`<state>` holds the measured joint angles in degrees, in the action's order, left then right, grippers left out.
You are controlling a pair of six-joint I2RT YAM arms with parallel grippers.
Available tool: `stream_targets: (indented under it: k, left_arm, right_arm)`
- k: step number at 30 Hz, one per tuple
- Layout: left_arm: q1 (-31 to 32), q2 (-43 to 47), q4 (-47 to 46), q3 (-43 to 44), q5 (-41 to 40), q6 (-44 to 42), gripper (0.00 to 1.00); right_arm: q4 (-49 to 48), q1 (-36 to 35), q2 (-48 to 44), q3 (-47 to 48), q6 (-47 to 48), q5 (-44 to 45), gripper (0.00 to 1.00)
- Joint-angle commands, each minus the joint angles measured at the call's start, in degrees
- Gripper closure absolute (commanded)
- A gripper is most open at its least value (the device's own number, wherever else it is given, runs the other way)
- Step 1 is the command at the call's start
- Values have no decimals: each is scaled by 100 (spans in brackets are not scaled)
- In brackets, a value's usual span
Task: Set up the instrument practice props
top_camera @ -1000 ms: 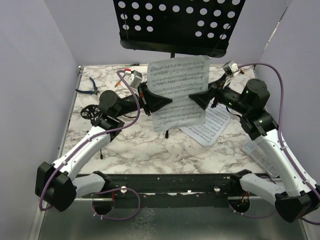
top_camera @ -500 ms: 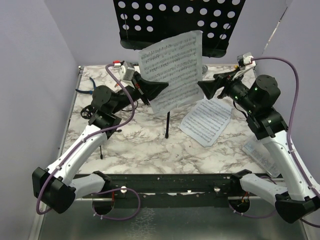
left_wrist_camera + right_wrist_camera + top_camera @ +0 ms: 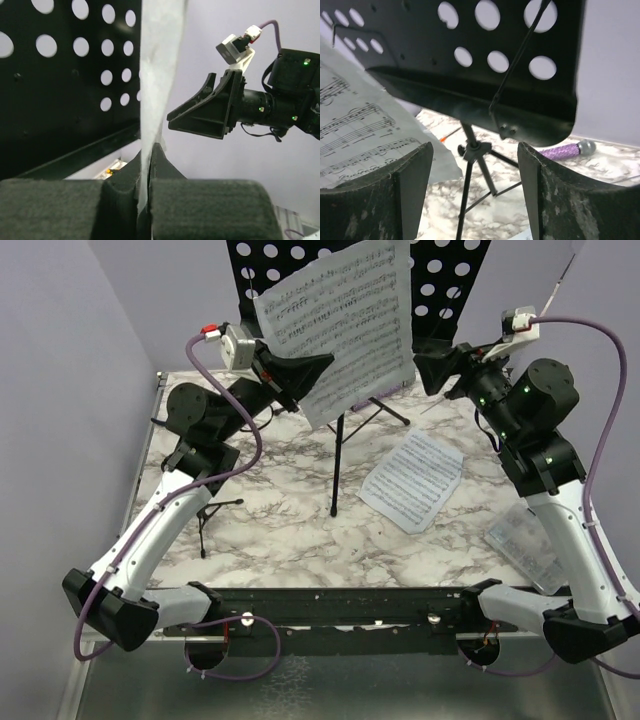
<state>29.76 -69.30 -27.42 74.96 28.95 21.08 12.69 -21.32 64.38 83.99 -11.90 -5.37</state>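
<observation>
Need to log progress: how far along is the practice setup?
Done: music stand stands upright. In hand: left gripper pinches one sheet in front of it; right gripper open alongside. Left: second sheet on the table, microphone lying down, mic stand empty.

Marble-look table [image 3: 290, 530], white w/ grey veins, fills the mid of the top view. Clear plastic box [image 3: 522, 545] lying flat near the table's right edge, partly hidden. Black rail [image 3: 330, 606] runs along the near edge, grey metal shelf [image 3: 340, 680] just below it. Lilac walls [image 3: 60, 380] left, right & behind.
</observation>
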Motion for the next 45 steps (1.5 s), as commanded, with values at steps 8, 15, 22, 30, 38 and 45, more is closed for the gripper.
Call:
stream_targets:
  k: [8,15,22,30,38,45]
  left_arm:
    - [15,-746,428,1296,-508,-584,100]
    - [12,-1226,832,2089,-717,-724,100]
    - [14,-1585,1236,2667,-1040,-759,100]
    - [17,-2016,1481,3278,-1091,-550,100]
    - [14,-2384,1600,3759,-1072,-461,100]
    - [13,-2696,1714,4122,-1032,-495,100]
  right_arm:
    - [134,-22,760,1084,269,1425,38]
    - [-261,-22,1100,1236,281,1447,49]
    - [-296,-21,1357,1447,207,1162,68]
    - [-340,-21,1325,1387,197,1019,94]
    - [-414,-22,1249,1237,293,877,100]
    - [-732,-21,1018,857,365,773,100]
